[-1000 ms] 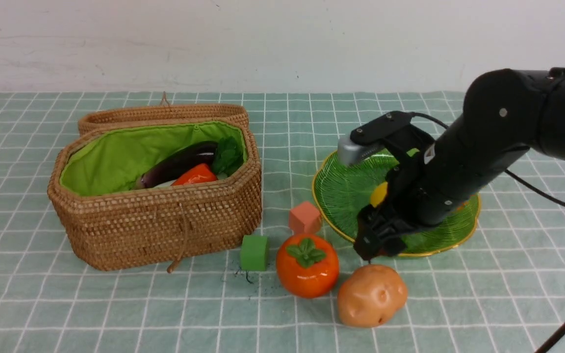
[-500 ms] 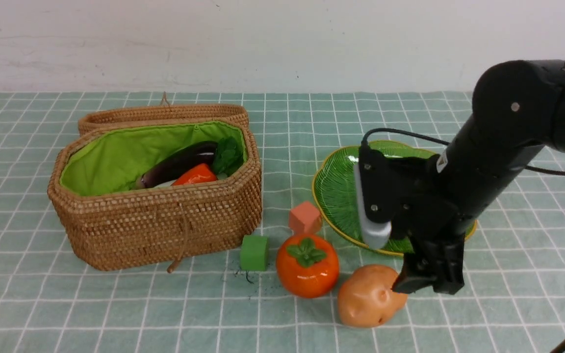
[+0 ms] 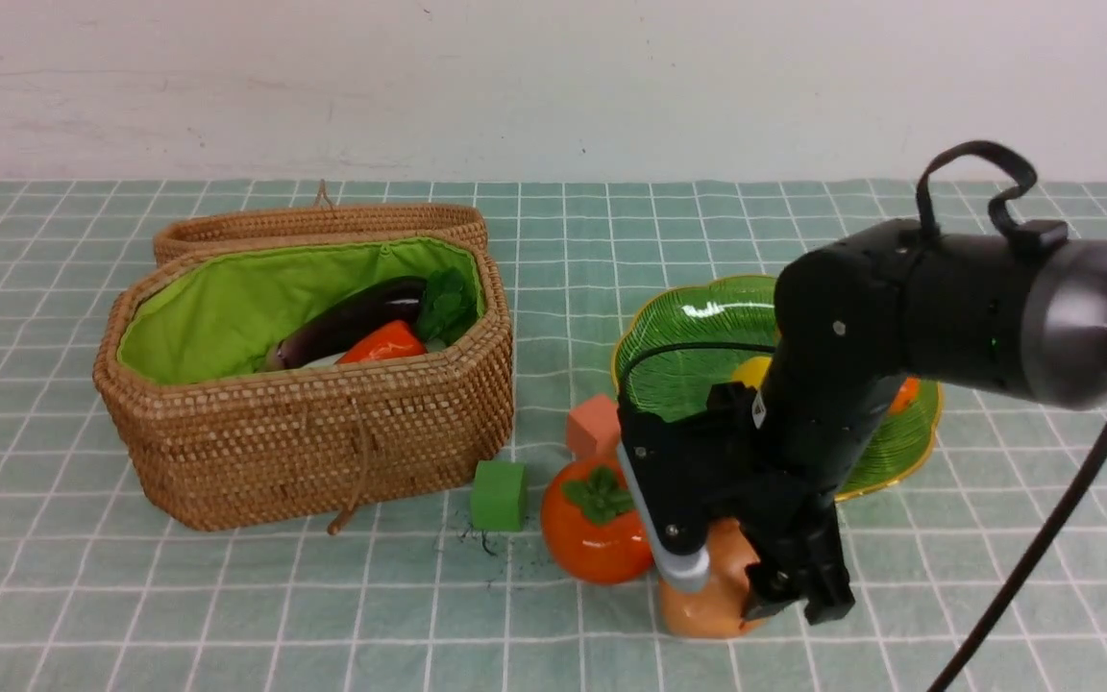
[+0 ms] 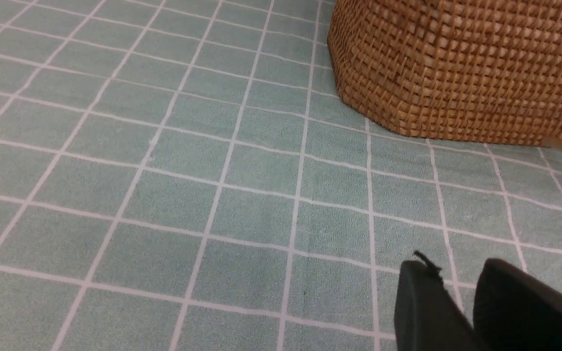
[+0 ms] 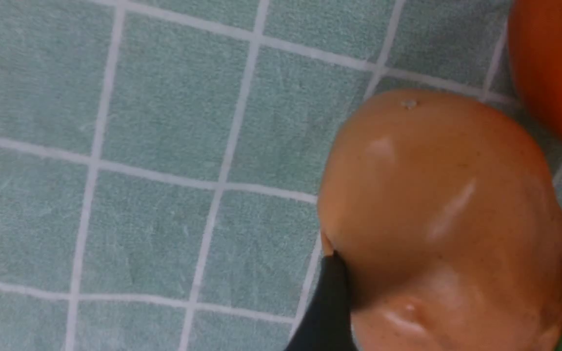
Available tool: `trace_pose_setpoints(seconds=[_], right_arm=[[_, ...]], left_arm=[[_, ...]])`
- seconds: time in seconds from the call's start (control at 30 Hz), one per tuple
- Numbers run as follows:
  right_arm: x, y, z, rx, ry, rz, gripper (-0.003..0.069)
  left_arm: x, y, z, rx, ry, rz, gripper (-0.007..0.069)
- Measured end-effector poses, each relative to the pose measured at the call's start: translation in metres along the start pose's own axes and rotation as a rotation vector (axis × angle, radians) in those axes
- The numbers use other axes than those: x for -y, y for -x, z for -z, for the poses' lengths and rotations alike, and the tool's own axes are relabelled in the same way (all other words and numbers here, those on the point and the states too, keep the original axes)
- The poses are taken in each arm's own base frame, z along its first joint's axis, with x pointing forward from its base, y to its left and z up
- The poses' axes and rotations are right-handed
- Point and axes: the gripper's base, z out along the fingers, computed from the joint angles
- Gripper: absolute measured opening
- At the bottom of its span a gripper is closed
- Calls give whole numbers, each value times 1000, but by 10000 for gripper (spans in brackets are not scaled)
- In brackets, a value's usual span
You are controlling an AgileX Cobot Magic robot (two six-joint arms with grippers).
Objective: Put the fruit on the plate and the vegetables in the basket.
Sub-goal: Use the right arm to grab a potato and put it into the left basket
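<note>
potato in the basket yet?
Out. The potato sits on the cloth beside the persimmon, apart from the basket, with the open right claw straddling it.

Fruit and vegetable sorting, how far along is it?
Done: eggplant and red pepper lie in the basket; lemon and an orange fruit sit on the plate. In hand: the right tool straddles the potato, not lifted yet. Left: potato to basket, persimmon to plate.

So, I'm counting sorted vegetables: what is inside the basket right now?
Inside the basket: a dark purple eggplant, a red pepper and green leaves. The front wall hides the basket's floor, so anything lying lower, and what the leaves belong to, cannot be seen.
</note>
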Motion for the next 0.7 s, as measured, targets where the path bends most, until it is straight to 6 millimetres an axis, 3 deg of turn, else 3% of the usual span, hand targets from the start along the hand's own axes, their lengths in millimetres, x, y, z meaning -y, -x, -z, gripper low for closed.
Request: trace_pose_setpoints(seconds=[0.2,0.7], right_arm=[[1,1,-2,2,21,-3,561],[-7,7,0,81,130,-79,560]], left_arm=[[0,0,0,0,0,0,165],[0,0,0,0,0,0,184]])
